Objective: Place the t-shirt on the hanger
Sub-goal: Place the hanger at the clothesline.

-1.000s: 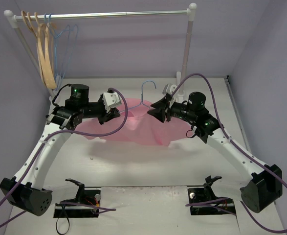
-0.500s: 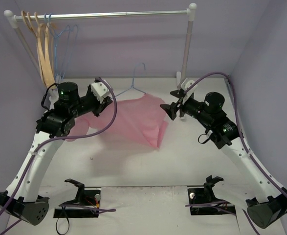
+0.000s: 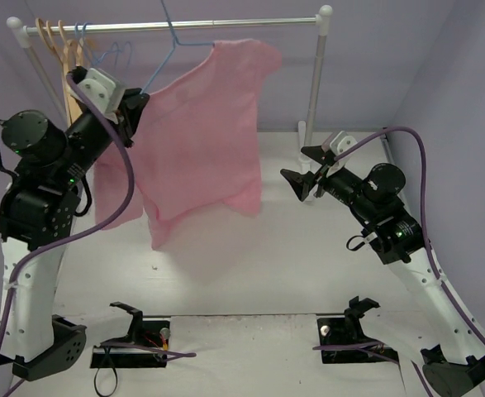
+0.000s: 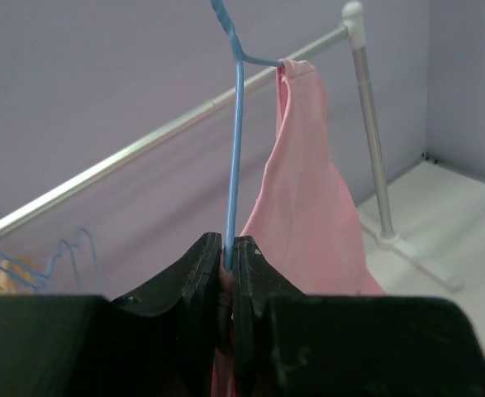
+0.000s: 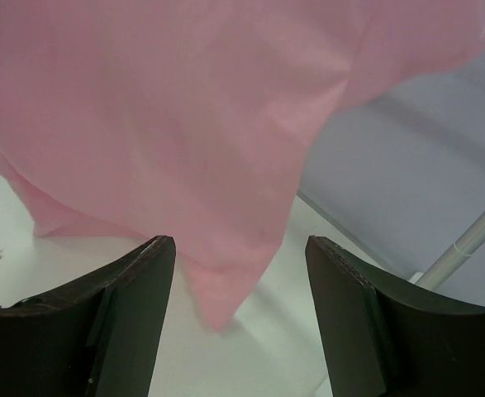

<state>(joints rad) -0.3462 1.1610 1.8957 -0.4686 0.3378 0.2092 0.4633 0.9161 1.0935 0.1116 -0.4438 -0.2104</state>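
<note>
The pink t-shirt (image 3: 201, 136) hangs in the air on a light-blue wire hanger (image 3: 173, 37), draped off one side, its hem well above the table. My left gripper (image 3: 132, 110), raised high at the left, is shut on the hanger's left shoulder; the t-shirt (image 4: 308, 207) hangs just beyond the jaws. The hanger's hook crosses the rack rail (image 3: 250, 22) and its top runs out of frame. My right gripper (image 3: 302, 178) stands open to the right of the shirt, apart from it. In its wrist view the t-shirt (image 5: 168, 116) fills the space ahead of the open gripper (image 5: 240, 285).
Tan wooden hangers (image 3: 71, 83) and spare blue wire hangers (image 3: 114, 56) hang at the rail's left end. The rack's right post (image 3: 314, 91) stands behind my right gripper. Two black fixtures (image 3: 135, 335) (image 3: 354, 329) sit at the table's near edge.
My left arm has lifted the hanger and t-shirt from above the table up to the rail. The right gripper has opened, let go of the shirt and drawn back to the right.
</note>
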